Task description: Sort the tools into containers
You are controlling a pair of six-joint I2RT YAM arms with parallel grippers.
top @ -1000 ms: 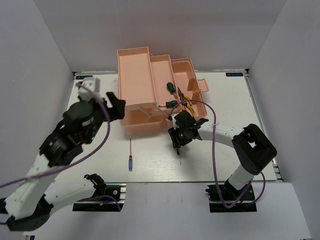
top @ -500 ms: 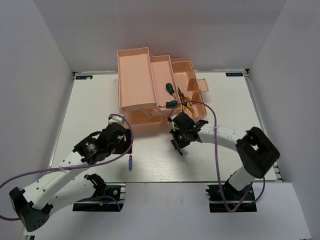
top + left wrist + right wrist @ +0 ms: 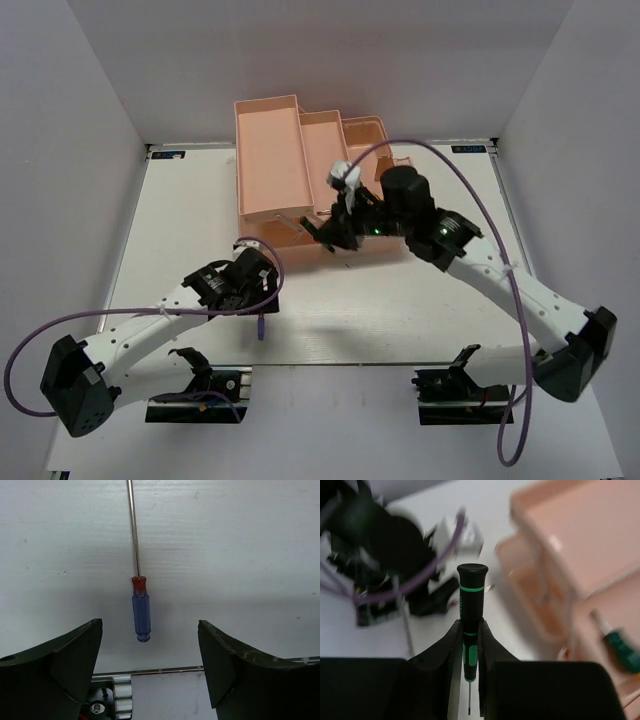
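Observation:
The slim purple-handled screwdriver (image 3: 141,616) lies flat on the white table, shaft pointing away from the near edge; its handle end shows in the top view (image 3: 261,327). My left gripper (image 3: 150,627) is open, low over the table, one jaw on each side of the handle, not touching it; in the top view (image 3: 264,297) it hides most of the tool. My right gripper (image 3: 470,632) is shut on the slim black-green screwdriver (image 3: 471,597) and holds it in the air at the front edge of the salmon-pink toolbox (image 3: 268,165), seen in the top view (image 3: 335,228).
A stubby dark-green-handled screwdriver (image 3: 622,652) lies in a toolbox tray at the right of the right wrist view. My right arm (image 3: 440,235) covers the toolbox's right trays from above. The table's near edge and a metal rail (image 3: 150,671) lie just behind the purple handle.
My left arm dropped from high on the left to low over the purple screwdriver. My right arm lifted the black-green screwdriver off the table up to the toolbox.

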